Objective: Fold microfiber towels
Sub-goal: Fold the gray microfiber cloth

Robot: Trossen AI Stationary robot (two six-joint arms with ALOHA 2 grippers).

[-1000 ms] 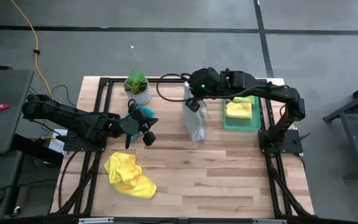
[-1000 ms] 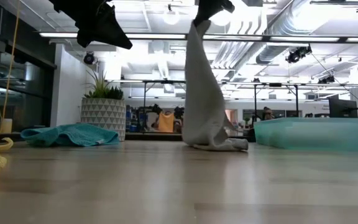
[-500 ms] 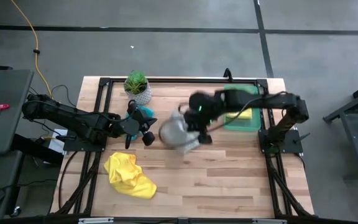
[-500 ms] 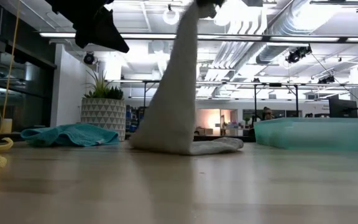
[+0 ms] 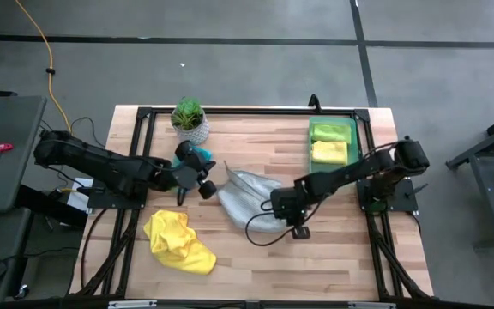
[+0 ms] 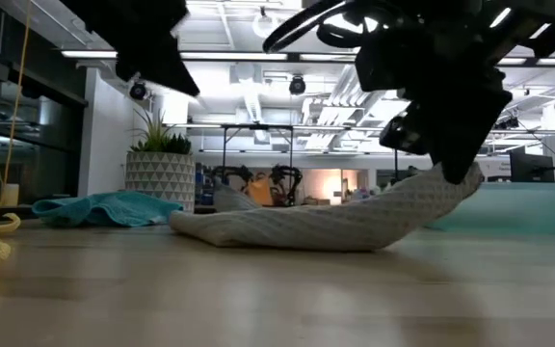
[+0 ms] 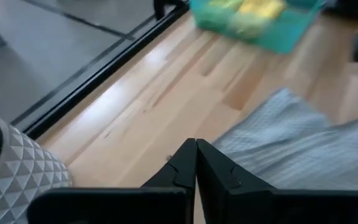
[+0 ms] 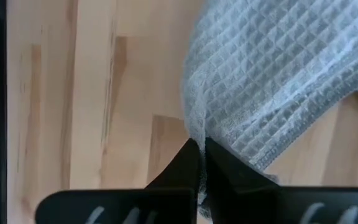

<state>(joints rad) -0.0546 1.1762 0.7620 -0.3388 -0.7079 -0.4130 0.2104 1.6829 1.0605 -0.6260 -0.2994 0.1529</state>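
Grey towel (image 5: 249, 199) lying crumpled at tabletop (image 5: 316, 257) centre, one edge lifted off the wood at its 4 o'clock end. Waffle weave, soft, light, limp; prob. sags and drapes when lifted, so best taken by corners or hem, not mid-cloth. Right end effector (image 5: 286, 209) low over tabletop, clamped on that raised hem. Left end effector (image 5: 197, 176) hovering at towel's 10 o'clock, closed, holding nothing. Teal towel (image 5: 197, 156) bunched just beyond it, near plant (image 5: 189, 119). Yellow towel (image 5: 177, 242) heaped at 7 o'clock. Tray (image 5: 332, 161) at 2 o'clock w/ lime and yellow towels inside. No brands, labels or legible writing visible.
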